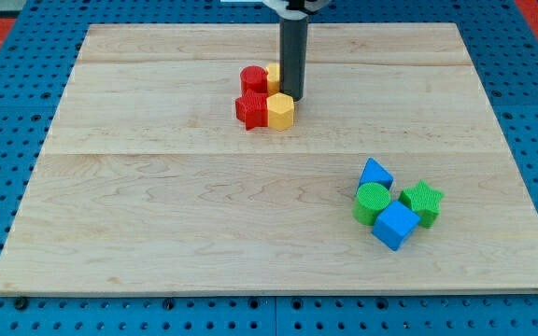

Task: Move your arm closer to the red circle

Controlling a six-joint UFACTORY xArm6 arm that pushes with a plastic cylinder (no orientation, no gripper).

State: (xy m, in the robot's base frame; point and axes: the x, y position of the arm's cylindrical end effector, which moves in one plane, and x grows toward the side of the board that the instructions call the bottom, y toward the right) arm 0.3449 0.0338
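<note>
The red circle (254,78) sits near the top middle of the wooden board (157,205). A yellow block (273,77) touches its right side, partly hidden by the rod. A red star (250,108) lies just below the circle, with a yellow hexagon (280,110) beside it. My tip (291,96) stands at the right edge of this cluster, just above and to the right of the yellow hexagon. It is about a block's width to the right of the red circle.
A second cluster lies at the lower right: a blue triangle (375,174), a green circle (373,203), a green star (423,202) and a blue cube (396,225). Blue pegboard (7,112) surrounds the board.
</note>
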